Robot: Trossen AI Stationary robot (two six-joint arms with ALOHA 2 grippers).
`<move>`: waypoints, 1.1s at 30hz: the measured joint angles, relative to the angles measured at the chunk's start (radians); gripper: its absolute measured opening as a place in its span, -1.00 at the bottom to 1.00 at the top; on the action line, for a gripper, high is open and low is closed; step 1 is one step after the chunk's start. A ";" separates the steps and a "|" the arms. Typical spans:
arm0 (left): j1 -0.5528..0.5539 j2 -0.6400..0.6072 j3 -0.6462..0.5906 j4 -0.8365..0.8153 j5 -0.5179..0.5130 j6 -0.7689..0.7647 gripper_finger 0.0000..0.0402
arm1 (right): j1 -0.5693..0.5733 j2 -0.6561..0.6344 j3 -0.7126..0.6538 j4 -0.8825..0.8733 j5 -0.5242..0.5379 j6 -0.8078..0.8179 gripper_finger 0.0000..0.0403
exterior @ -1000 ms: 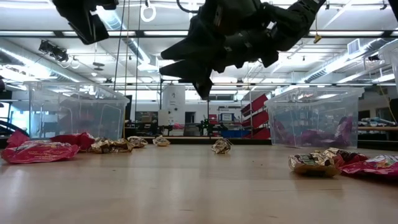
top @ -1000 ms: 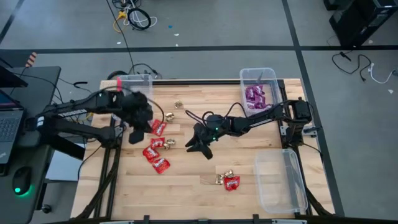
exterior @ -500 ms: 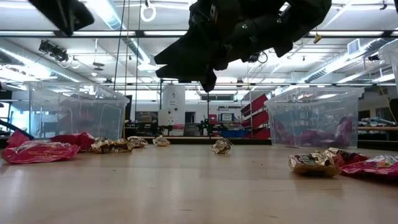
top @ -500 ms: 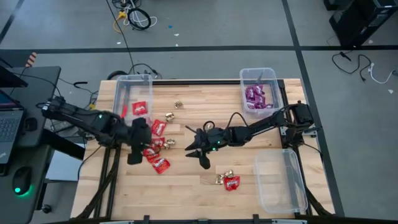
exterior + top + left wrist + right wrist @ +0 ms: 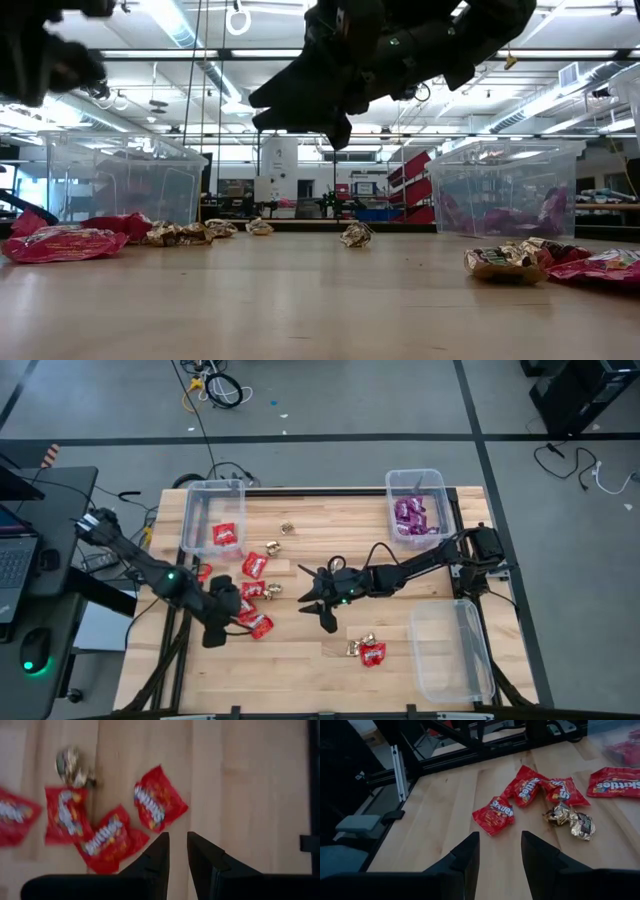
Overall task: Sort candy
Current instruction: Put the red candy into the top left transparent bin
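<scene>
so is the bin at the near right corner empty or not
Empty as far as the high view shows: the near right bin has nothing inside, while the far right bin holds purple packets.

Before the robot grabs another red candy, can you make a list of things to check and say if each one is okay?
1. Left gripper empty: ok, nothing between its fingers.
2. Left gripper wide enough for a packet: not ok, only a narrow gap shows.
3. Red packets within its reach: ok, the cluster lies right beside it.
4. Bin with a red packet open and unblocked: ok.
5. Right gripper out of the way: ok, it hangs open over bare wood, apart from the cluster.
6. Gold piece clear of the red packets: not ok, it lies against them.
</scene>
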 joint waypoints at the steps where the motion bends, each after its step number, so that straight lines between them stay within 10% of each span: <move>1: -0.004 0.000 -0.018 0.000 0.000 -0.031 -0.65 | 0.000 0.000 0.000 0.000 0.000 0.006 -0.35; 33: -0.005 0.000 -0.202 -0.072 -0.186 -0.755 -0.65 | 0.000 0.000 0.000 0.002 0.000 0.055 -0.35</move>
